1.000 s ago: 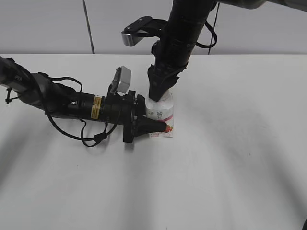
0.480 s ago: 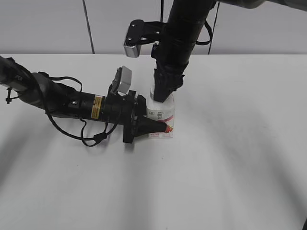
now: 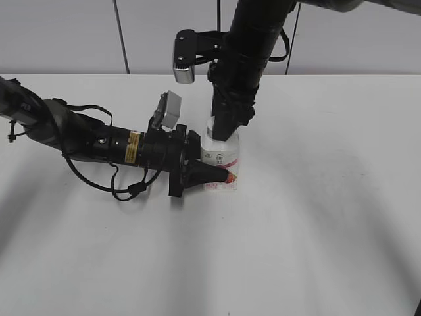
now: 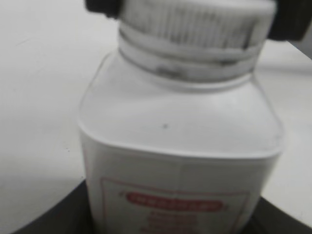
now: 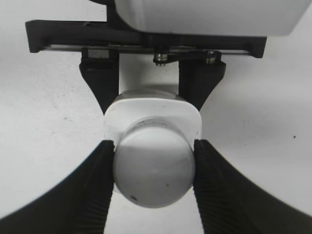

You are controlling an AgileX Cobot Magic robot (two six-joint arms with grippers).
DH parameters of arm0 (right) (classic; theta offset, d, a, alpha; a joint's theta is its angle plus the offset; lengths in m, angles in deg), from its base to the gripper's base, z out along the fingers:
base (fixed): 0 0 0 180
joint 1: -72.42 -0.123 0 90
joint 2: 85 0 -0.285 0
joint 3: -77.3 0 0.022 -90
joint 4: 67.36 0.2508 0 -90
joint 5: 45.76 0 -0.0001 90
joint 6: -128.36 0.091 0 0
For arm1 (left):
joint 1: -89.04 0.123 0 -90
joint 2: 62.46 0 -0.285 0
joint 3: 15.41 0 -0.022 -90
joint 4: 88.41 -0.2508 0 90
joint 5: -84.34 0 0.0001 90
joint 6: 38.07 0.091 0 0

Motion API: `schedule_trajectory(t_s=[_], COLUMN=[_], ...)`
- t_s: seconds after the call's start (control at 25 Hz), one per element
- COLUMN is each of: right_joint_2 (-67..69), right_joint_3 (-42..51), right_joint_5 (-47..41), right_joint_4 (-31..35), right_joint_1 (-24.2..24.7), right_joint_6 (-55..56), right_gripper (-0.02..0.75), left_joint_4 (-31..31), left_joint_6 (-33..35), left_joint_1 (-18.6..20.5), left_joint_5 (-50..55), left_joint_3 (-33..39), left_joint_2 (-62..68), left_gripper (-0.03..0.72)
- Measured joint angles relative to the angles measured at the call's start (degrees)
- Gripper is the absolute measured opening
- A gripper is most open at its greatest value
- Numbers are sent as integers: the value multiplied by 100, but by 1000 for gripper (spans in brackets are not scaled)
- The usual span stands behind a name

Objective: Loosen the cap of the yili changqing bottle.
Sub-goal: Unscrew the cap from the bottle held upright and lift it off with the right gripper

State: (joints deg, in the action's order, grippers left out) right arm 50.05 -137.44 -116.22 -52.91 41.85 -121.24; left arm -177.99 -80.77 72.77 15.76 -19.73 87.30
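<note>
The yili changqing bottle (image 3: 222, 158) stands upright on the white table, white with a pink-red label. My left gripper (image 3: 212, 172) reaches in from the left and is shut on the bottle's body; in the left wrist view the bottle (image 4: 178, 146) fills the frame with dark fingers (image 4: 48, 219) at its lower sides. My right gripper (image 3: 221, 128) comes straight down and is shut on the cap (image 5: 153, 168), with ribbed fingers (image 5: 97, 185) pressing both sides. The ribbed cap (image 4: 195, 22) also shows at the top of the left wrist view. From above, the bottle's shoulder (image 5: 146, 109) sits between the left gripper's fingers (image 5: 100, 83).
The white table (image 3: 316, 217) spreads around the bottle. The left arm (image 3: 85, 141) lies low across the table's left side with loose cables. A grey wall panel (image 3: 66, 39) runs behind the table.
My right gripper has turned about its vertical axis on the cap; its wrist camera has swung round. The left gripper and bottle have stayed in place.
</note>
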Motion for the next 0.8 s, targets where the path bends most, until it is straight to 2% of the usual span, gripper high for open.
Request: schedule_trajectory(t_s=[0.36,0.64,0.8], right_joint_2=[0,-6,-130], right_joint_3=[0,0,0], right_joint_5=[-2,15,15], right_joint_4=[-5,19,54], right_joint_1=[0,0,0], right_joint_6=[65,164,419], right_gripper=[407,547,574], left_joint_4=[-9,-59,-67], left_joint_6=[-14,-24,-24], left_joint_1=[0,0,0], left_joint_5=[0,-33,-40], left_joint_3=[0,0,0], left_joint_2=[0,0,0], left_gripper=[381,379,379])
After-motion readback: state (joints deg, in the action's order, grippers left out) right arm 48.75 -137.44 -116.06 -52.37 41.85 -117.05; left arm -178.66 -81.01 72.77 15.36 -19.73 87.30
